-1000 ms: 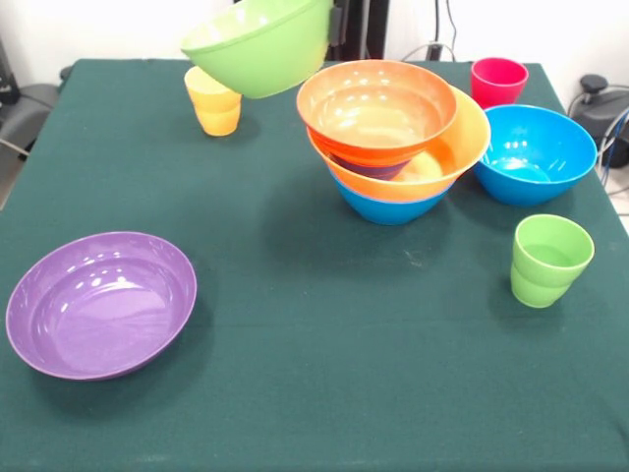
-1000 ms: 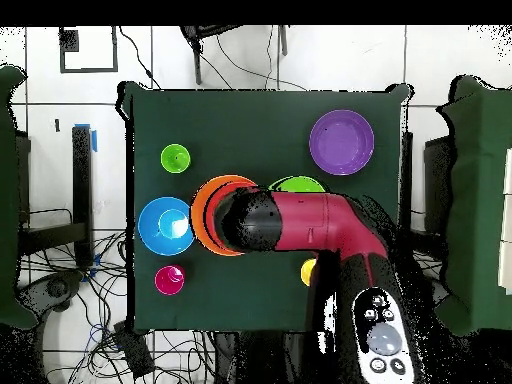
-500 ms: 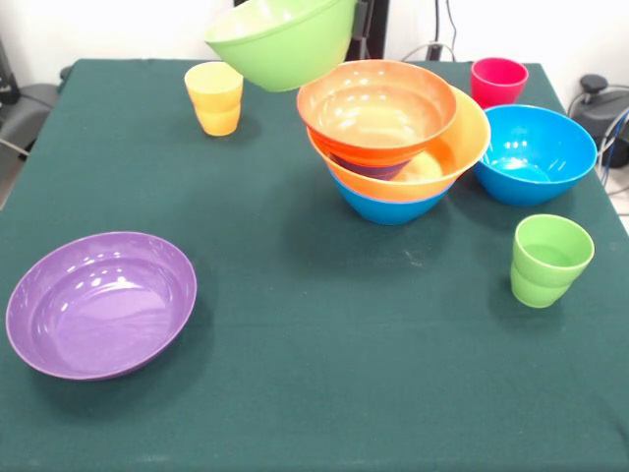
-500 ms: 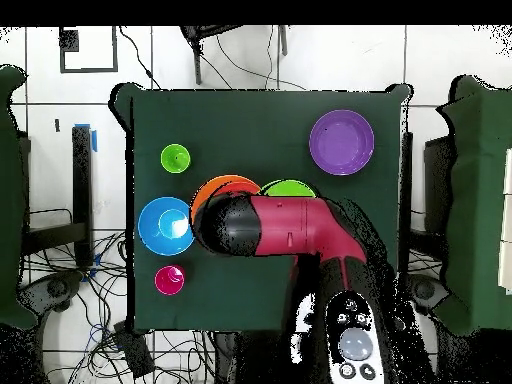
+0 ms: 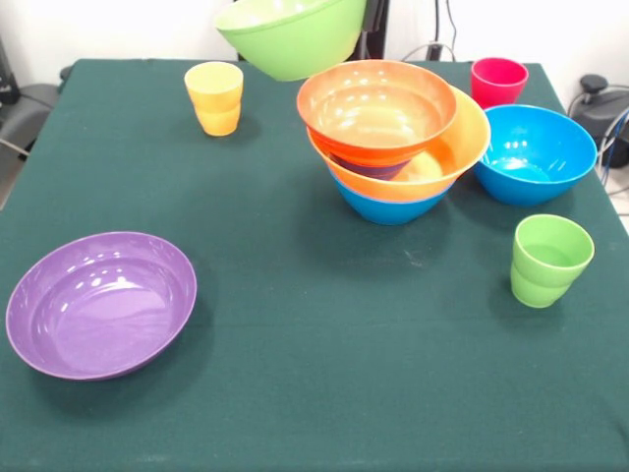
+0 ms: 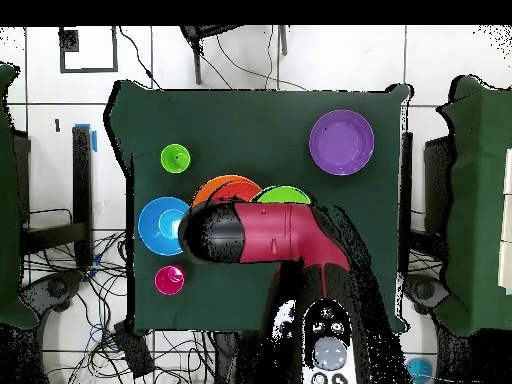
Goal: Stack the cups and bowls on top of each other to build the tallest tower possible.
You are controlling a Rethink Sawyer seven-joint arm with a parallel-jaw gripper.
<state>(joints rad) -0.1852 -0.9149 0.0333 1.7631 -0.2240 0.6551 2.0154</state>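
Note:
A lime green bowl point(image 5: 292, 37) hangs tilted in the air, up and to the left of the tower point(image 5: 393, 138), with my gripper point(image 5: 367, 28) shut on its right rim. The tower has an orange-red bowl point(image 5: 376, 108) on top, a yellow-orange bowl point(image 5: 464, 138) under it and a blue bowl point(image 5: 388, 208) lowest. A yellow cup point(image 5: 214, 97), a red-pink cup point(image 5: 497, 81) and a light green cup point(image 5: 548, 259) stand apart on the cloth. In the overhead view my arm point(image 6: 265, 232) covers most of the tower and the gripper.
A second blue bowl point(image 5: 536, 152) stands just right of the tower. A wide purple bowl point(image 5: 100, 302) sits at the near left. The overhead view shows the purple bowl point(image 6: 341, 142), blue bowl point(image 6: 160, 225), green cup point(image 6: 175, 158) and pink cup point(image 6: 169, 280).
The lime green bowl has moved right and a little up in the front view, toward the tower. In the overhead view the arm has swung left.

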